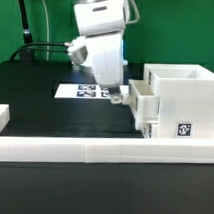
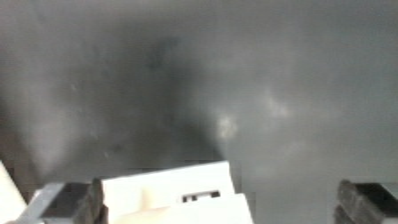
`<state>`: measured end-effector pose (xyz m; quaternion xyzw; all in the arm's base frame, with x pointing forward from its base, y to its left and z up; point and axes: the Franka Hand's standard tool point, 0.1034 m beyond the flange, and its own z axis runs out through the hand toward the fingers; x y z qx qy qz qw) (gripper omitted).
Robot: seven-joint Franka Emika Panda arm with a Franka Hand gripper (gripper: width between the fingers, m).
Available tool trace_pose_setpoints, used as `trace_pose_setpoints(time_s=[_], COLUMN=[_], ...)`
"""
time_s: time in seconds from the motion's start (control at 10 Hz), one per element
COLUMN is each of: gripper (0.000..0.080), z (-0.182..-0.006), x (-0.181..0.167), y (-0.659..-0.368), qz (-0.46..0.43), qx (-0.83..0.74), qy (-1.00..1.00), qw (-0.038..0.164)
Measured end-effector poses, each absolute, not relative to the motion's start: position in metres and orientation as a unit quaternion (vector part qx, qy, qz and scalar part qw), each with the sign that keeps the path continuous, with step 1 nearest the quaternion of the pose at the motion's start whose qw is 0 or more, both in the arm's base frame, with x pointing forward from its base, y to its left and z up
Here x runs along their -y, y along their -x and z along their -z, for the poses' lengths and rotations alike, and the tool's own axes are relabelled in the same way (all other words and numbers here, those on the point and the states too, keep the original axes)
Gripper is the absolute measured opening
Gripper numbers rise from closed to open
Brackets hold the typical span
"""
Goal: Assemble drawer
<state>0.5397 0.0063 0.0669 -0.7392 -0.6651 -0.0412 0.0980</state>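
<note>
The white drawer housing (image 1: 183, 101) stands at the exterior view's right, with a square tag on its front. A small white tray (image 1: 143, 100) sticks out of the housing's side toward the exterior view's left. My gripper (image 1: 115, 94) hangs low right beside that tray's outer end. In the wrist view the gripper (image 2: 221, 204) is open, with its two dark fingers (image 2: 71, 203) far apart. The white tray (image 2: 169, 193) lies between them, close to one finger, with a gap to the other. I cannot make out a second tray.
The marker board (image 1: 84, 91) lies flat on the dark table behind my gripper. A long low white wall (image 1: 93, 151) edges the table's front, with a short white block (image 1: 1, 115) at the exterior view's left.
</note>
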Motion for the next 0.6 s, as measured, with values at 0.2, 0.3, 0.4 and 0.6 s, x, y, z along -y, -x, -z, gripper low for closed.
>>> trace_pose_setpoints(time_s=[0.2, 0.3, 0.4, 0.6], gripper=[0.0649, 0.0649, 0.0649, 0.0649], z=[-0.066, -0.065, -0.065, -0.07], x=[-0.02, -0.024, -0.023, -0.013], y=[-0.539, -0.538, -0.539, -0.537], qz=[0.04, 0.038, 0.038, 0.037], qx=[0.658, 0.654, 0.651, 0.644], qy=[0.745, 0.748, 0.751, 0.757], qw=[0.102, 0.105, 0.104, 0.103])
